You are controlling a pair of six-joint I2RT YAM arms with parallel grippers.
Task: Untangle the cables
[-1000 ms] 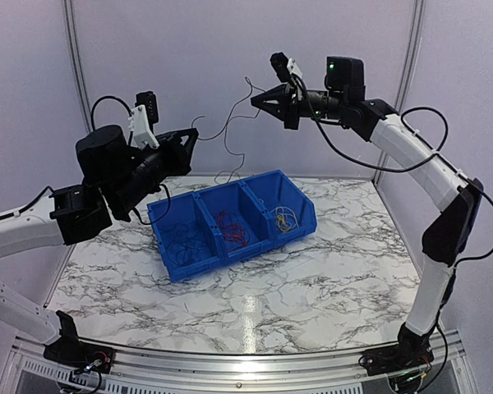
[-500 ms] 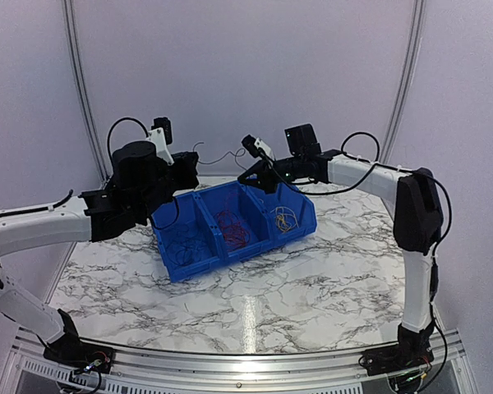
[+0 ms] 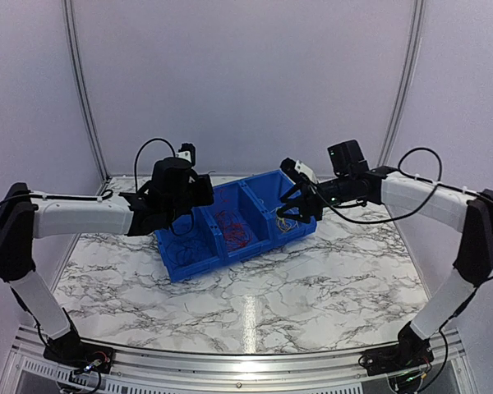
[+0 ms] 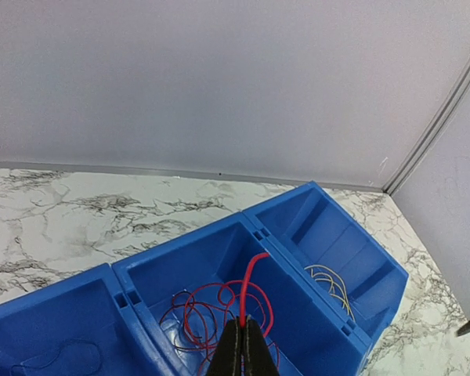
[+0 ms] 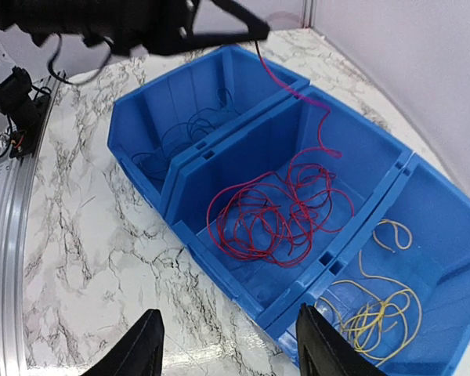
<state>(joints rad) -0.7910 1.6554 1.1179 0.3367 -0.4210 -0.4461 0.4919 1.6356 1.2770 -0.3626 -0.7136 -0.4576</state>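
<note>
Apparently the left gripper (image 4: 242, 329) pinches the red cable (image 4: 251, 278) — coils just beyond.

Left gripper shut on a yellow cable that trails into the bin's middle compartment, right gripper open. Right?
Not quite: the cable in the left gripper is red, not yellow, as the left wrist view shows. It does trail into the middle compartment, and the right gripper is open.

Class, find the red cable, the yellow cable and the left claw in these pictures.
red cable (image 5: 286, 211), right wrist view, the middle of its loops.
yellow cable (image 5: 370, 319), right wrist view, the dense part of its tangle.
left claw (image 4: 241, 325), left wrist view, the closed tips pinching the red cable.
</note>
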